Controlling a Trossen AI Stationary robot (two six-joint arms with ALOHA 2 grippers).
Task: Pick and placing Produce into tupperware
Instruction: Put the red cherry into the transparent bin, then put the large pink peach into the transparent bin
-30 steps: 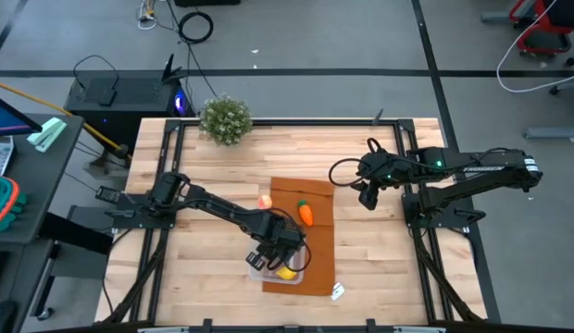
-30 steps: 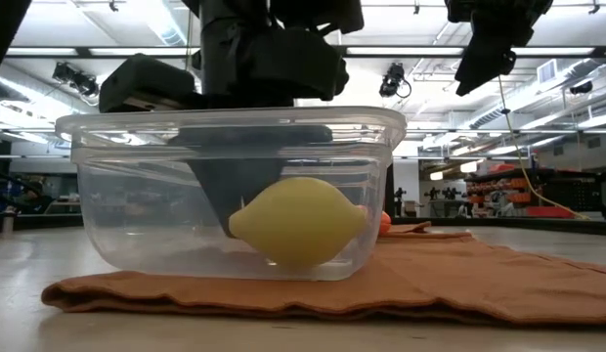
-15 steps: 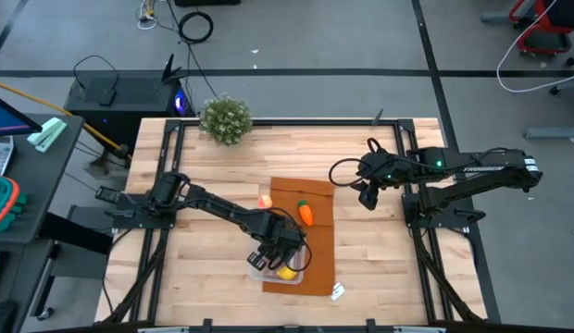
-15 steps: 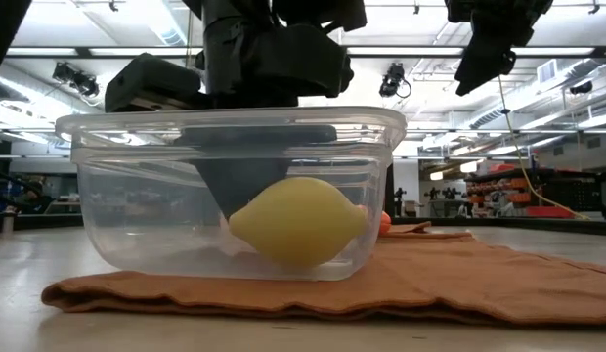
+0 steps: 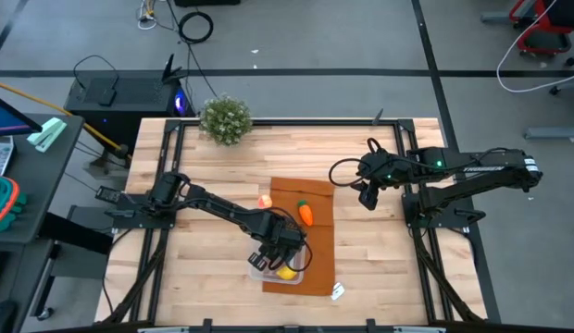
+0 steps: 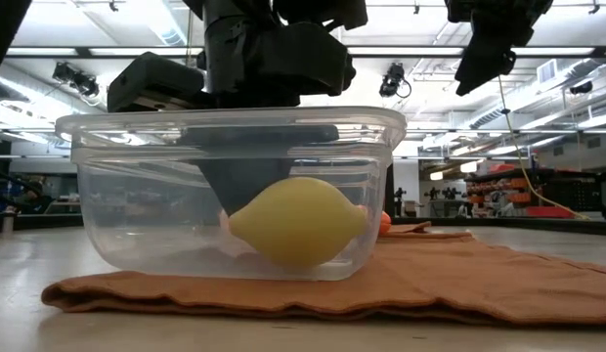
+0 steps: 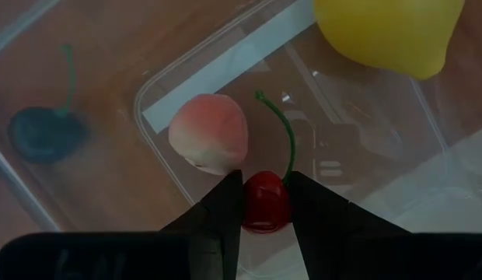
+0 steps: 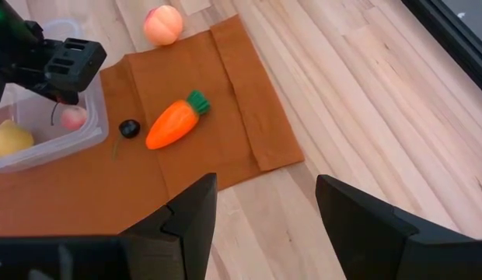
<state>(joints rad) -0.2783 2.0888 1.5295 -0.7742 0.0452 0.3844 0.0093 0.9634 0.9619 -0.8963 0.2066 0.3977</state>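
Cherry (image 7: 265,201) pinched between left gripper (image 7: 264,204) fingers inside tupperware (image 6: 230,191), beside lemon (image 6: 296,222); right gripper (image 8: 264,210) half open, empty.

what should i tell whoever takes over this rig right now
Left gripper: down inside the tupperware, shut on a red cherry, not yet released.
Right gripper: open, empty, waiting over bare table beside the mat.
Done: lemon and small pink fruit are in the box.
Left: carrot and a dark cherry on the mat, peach at the mat's edge.
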